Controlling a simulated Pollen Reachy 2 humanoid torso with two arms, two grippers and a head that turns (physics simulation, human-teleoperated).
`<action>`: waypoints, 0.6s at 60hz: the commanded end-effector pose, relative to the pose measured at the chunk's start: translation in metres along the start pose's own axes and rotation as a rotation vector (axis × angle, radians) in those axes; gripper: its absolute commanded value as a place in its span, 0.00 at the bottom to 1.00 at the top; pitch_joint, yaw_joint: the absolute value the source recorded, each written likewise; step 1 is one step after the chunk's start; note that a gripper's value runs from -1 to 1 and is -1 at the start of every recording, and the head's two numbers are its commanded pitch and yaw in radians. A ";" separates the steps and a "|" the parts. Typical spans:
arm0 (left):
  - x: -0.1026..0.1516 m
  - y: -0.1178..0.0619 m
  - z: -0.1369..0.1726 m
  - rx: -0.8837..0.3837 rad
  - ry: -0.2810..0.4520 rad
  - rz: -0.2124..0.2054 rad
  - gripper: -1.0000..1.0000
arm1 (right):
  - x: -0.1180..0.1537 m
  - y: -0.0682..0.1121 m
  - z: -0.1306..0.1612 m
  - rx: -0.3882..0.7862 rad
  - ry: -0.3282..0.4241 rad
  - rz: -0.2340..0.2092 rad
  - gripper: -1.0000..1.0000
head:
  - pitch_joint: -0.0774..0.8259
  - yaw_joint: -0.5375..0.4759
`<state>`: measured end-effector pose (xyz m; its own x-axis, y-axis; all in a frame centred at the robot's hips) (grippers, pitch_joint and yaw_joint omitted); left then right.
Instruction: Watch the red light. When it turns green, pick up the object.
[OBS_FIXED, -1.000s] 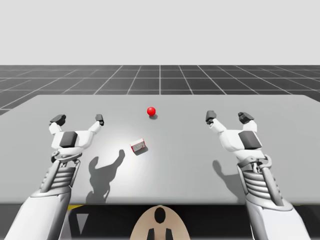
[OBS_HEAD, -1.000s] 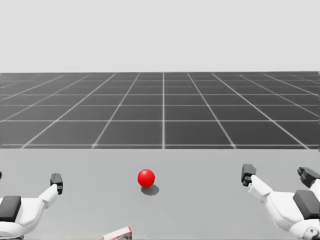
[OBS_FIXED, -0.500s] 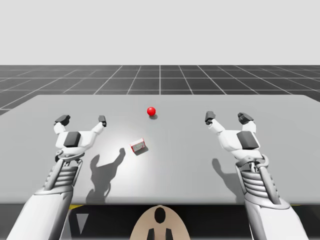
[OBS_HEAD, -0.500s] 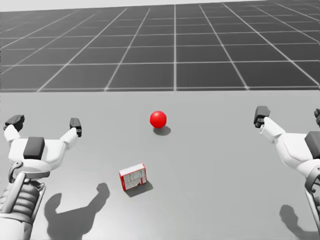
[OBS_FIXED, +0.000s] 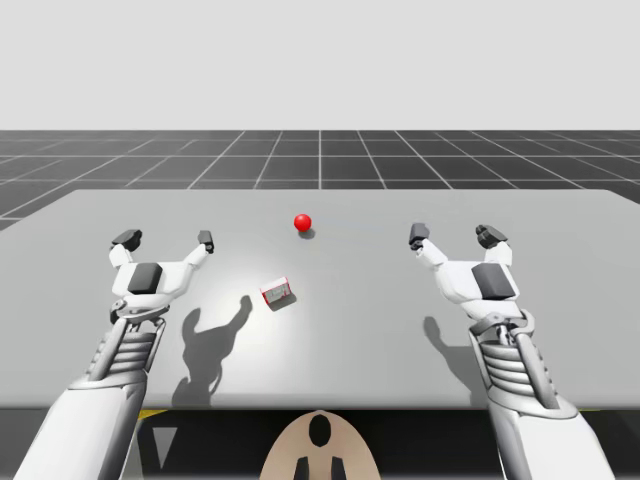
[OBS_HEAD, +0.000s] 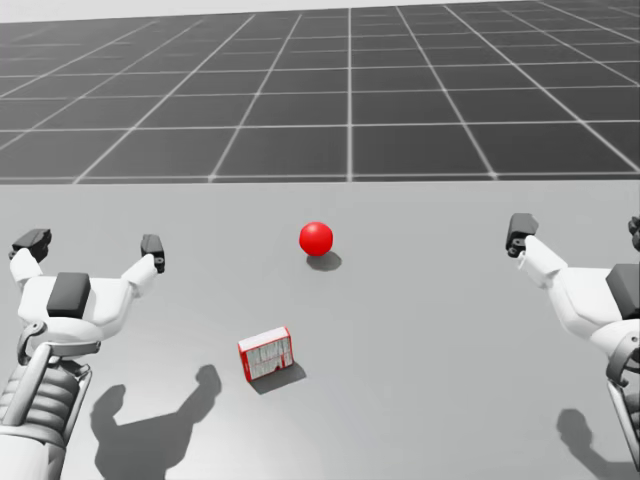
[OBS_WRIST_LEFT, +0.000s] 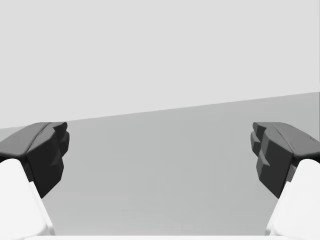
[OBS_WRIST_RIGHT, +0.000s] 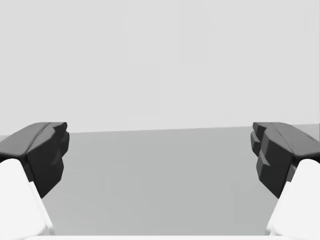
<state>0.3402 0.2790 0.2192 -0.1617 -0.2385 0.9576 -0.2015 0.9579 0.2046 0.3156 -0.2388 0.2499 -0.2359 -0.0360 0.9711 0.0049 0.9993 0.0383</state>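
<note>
Light: the light (OBS_FIXED: 302, 222) is glowing red, sitting on the table (OBS_FIXED: 380, 300) beyond the box (OBS_FIXED: 276, 292)
Box: lying near the left gripper (OBS_FIXED: 165, 239), off to its right; well apart from the right gripper (OBS_FIXED: 454, 236)
Grippers: both are hovering with fingers spread wide, touching nothing

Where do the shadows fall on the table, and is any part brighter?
High view: the left gripper and right gripper cast shadows toward the near edge; the table glows brightest near the red-white box. Head view: the red light drops a small shadow just beside it.
</note>
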 end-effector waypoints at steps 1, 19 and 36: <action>0.000 0.000 0.000 -0.002 -0.001 0.001 0.00 | -0.001 0.002 0.001 -0.001 0.000 -0.002 0.00 | 0.56 0.59; 0.000 -0.001 0.001 -0.005 -0.001 -0.003 0.00 | -0.002 0.002 0.001 0.001 -0.004 0.007 0.00 | 0.56 0.59; -0.001 -0.001 0.001 -0.008 -0.001 -0.006 0.00 | -0.002 0.002 0.000 0.003 -0.003 0.013 0.00 | 0.56 0.59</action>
<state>0.3396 0.2780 0.2185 -0.1623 -0.2432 0.9563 -0.1955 0.9579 0.2105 0.3158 -0.2384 0.2489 -0.2405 -0.0185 0.9705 0.0068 0.9998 0.0208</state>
